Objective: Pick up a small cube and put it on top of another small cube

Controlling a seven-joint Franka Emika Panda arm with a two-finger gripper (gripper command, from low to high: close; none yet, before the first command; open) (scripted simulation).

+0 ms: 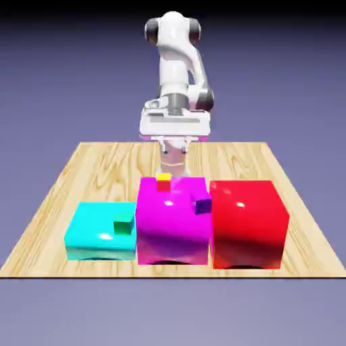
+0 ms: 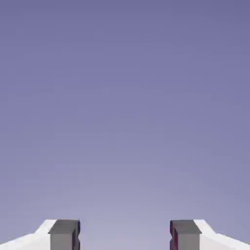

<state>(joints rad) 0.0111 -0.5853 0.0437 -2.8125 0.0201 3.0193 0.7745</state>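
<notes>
Wooden table (image 1: 54, 203) fills mid-frame; no tiny blue cube is discernible, and the gripper (image 2: 125, 237), at center behind the magenta block (image 1: 169, 226), stands spread, empty.

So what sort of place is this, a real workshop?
Probably not: it looks computer-rendered. A white robot arm stands on a floating wooden tabletop with glossy cyan, magenta and red blocks against plain violet.

Blocks walled the near tabletop (image 1: 54, 203)

Cyan block (image 1: 98, 233), magenta block (image 1: 169, 226) and red block (image 1: 249, 223) stood nearly touching; between the open jaws lay only backdrop.
</notes>
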